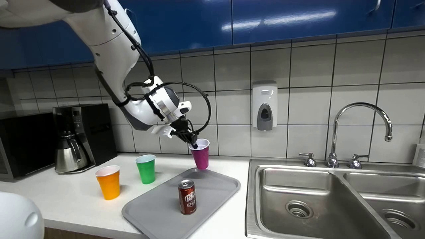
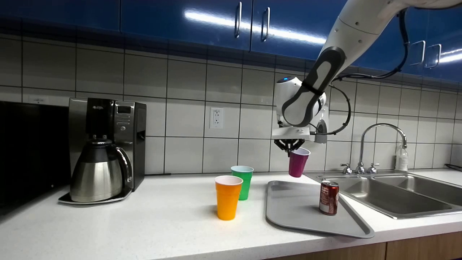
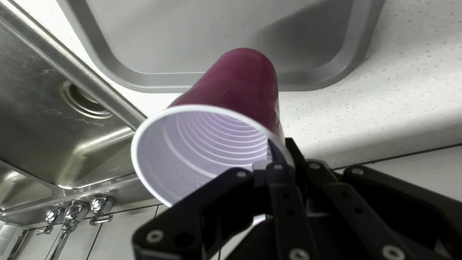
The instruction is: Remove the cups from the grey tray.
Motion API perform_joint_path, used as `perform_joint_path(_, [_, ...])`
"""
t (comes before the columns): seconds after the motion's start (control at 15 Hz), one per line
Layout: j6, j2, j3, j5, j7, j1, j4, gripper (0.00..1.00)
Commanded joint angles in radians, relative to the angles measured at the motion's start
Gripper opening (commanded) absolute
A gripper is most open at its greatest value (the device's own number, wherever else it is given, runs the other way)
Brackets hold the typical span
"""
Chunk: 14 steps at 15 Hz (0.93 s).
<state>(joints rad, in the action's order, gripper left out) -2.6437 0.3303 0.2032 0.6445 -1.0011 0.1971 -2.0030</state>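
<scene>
In the wrist view, the black two-fingered gripper (image 3: 285, 153), lower right, pinches the rim of a magenta plastic cup (image 3: 245, 79), one finger within the wall and one outside. In an exterior view, this cup hangs tilted right of centre, a strip of the white counter (image 2: 144, 224) showing between its base and the flat grey rectangular tray (image 2: 293, 216) at lower right. A dark red-brown drink can (image 2: 328, 198) stands on the tray. Near centre, an orange plastic cup (image 2: 228, 200) and a green plastic cup (image 2: 246, 184) stand upright on the counter, left of the tray.
</scene>
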Motion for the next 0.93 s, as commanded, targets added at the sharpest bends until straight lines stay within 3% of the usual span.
perform_joint_path(0.0, [0.063, 0.043, -0.023, 0.014, -0.041, 0.033, 0.082, 0.01])
perform_joint_path(0.87, [0.149, 0.300, -0.072, -0.050, -0.010, 0.124, 0.392, 0.01])
